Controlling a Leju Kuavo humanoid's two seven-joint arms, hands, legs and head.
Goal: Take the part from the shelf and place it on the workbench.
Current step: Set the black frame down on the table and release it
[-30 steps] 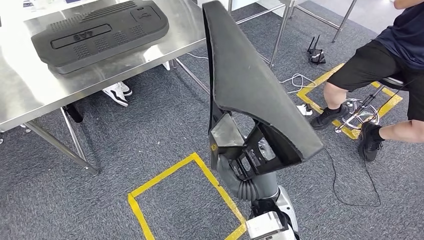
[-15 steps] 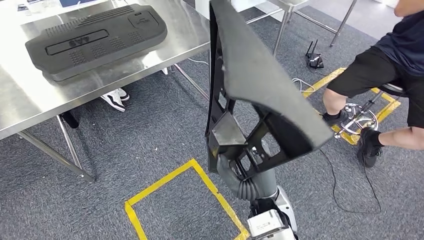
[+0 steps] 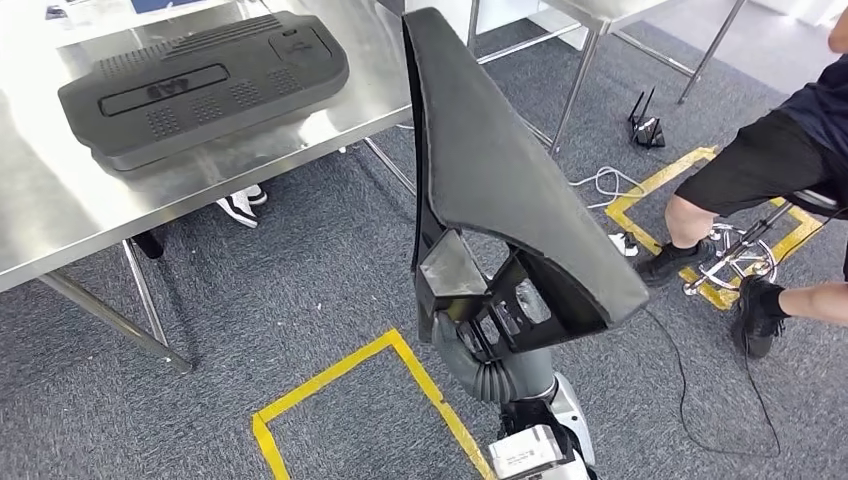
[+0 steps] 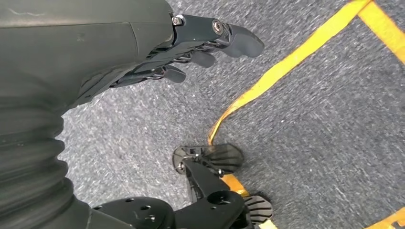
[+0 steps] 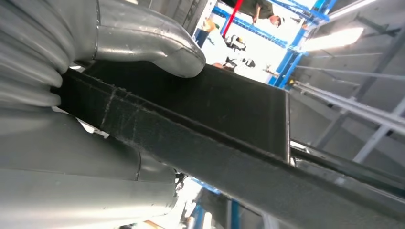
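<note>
The right hand (image 3: pixel 480 325) grips the tall black felt panel (image 3: pixel 490 170) at its lower end; the left hand (image 4: pixel 143 57) hangs with fingers (image 4: pixel 234 38) loosely spread, holding nothing. Held so low, the panel could tip or clip the steel table (image 3: pixel 60 220).

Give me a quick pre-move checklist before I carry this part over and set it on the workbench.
1. Right hand gripping the part: ok, thumb pressed on its edge.
2. Left hand free: ok, fingers apart, holding nothing.
3. Room on the workbench: cannot tell; another part already lies there.
4. Person clear of the path: ok, seated off to the right.
5. Cable on the floor near the right side: not ok, trip risk.
</note>
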